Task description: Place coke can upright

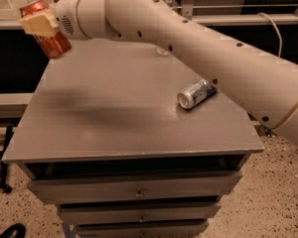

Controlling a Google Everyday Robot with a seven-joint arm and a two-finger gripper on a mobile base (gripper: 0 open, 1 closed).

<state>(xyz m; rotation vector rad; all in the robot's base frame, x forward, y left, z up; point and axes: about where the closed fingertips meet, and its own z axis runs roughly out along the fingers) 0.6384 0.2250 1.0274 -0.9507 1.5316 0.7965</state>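
Observation:
The red coke can with a silver top is held in the air above the far left corner of the grey cabinet top. It tilts a little, top end leaning left. My gripper is shut on the coke can near its top; a cream finger pad lies across the can's front. The white arm reaches in from the right across the back of the cabinet.
A silver-and-blue can lies on its side on the right part of the cabinet top. A clear bottle stands near the back edge, mostly hidden behind the arm. Drawers are below the front edge. Speckled floor lies around.

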